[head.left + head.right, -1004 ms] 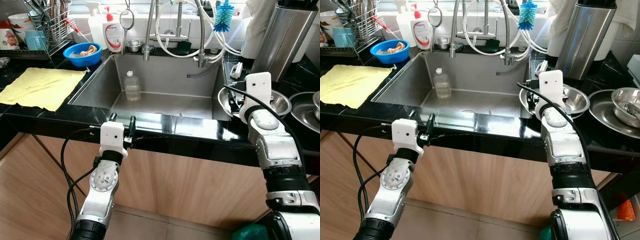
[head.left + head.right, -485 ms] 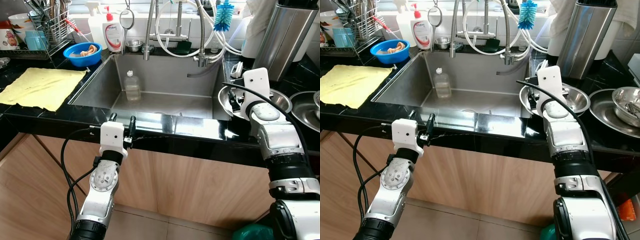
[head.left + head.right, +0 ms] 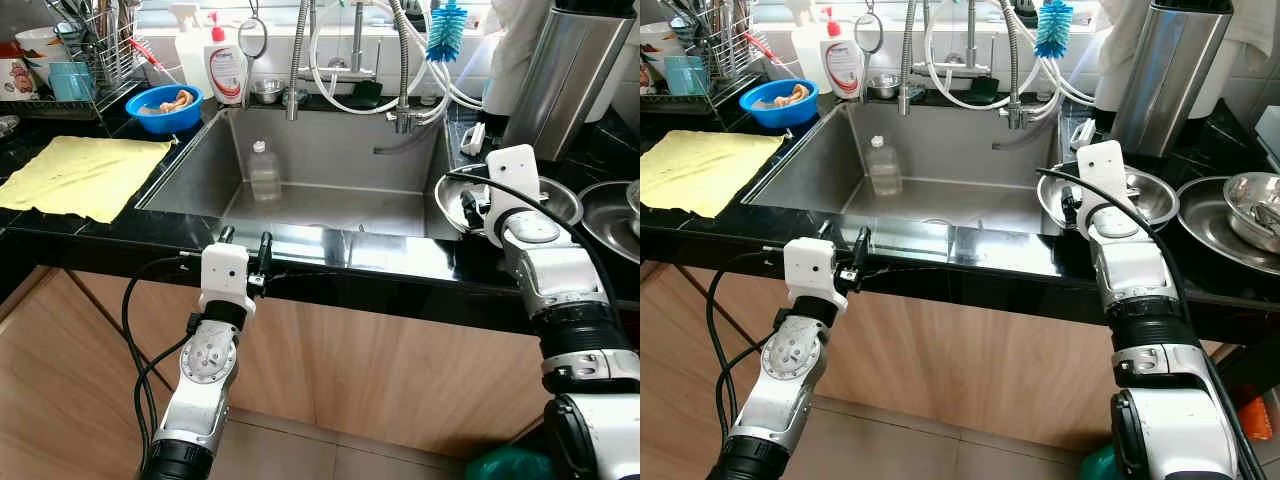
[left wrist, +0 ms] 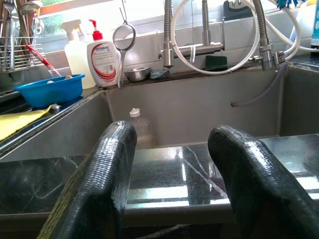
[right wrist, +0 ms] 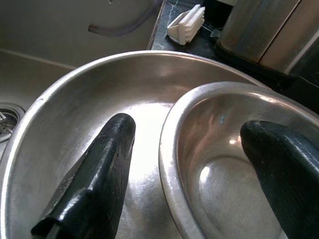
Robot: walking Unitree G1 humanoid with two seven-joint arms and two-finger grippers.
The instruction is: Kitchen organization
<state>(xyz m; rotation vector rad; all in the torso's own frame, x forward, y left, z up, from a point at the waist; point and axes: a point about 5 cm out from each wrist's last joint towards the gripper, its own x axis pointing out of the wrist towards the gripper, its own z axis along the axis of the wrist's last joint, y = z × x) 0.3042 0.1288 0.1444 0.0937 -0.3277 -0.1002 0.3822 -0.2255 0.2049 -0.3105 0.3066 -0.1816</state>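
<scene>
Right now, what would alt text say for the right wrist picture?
The right pincer is open, its two black fingers straddling the rim of a small steel bowl that sits inside a larger steel bowl. A white brush lies on the black counter behind.

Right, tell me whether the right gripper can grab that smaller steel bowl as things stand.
Probably yes: the right gripper is open, its fingers straddling the smaller steel bowl's near rim inside the larger bowl, with nothing between.
</scene>
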